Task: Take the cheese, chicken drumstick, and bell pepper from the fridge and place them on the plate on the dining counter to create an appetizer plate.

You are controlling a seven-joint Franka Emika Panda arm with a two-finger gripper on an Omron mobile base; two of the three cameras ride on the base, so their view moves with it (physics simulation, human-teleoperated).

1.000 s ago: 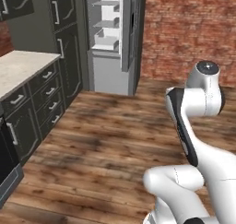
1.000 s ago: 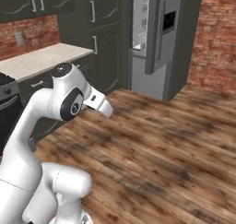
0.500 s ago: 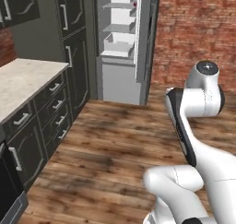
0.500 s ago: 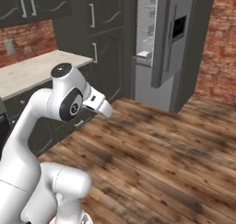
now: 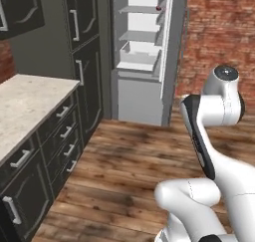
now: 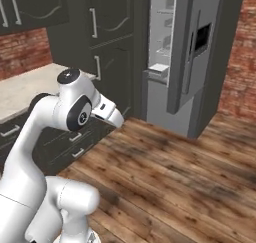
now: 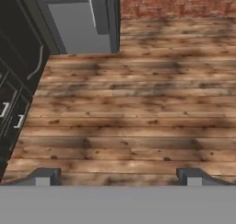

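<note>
The fridge (image 5: 144, 52) stands ahead with its door open, showing a white interior, glass shelves and a white drawer. A small dark-red lump, the bell pepper (image 5: 158, 8), sits at the right edge of an upper shelf. From the right base view the fridge (image 6: 172, 62) is seen past its grey door. My gripper (image 7: 118, 178) is open, with nothing between its fingers, and points down at the wooden floor well short of the fridge's grey base (image 7: 83, 20). The cheese, chicken drumstick, plate and dining counter are out of view.
Tall dark panelled cabinets (image 5: 84, 47) stand left of the fridge. A beige stone worktop (image 5: 25, 106) on dark drawers runs along the left. A red brick wall (image 5: 219, 32) lies to the right of the fridge. Open wooden floor (image 5: 129, 166) stretches between me and the fridge.
The whole scene has shifted and the fridge looms larger, so the base has driven toward it. The arm keeps the same pose and the gripper stays open.
</note>
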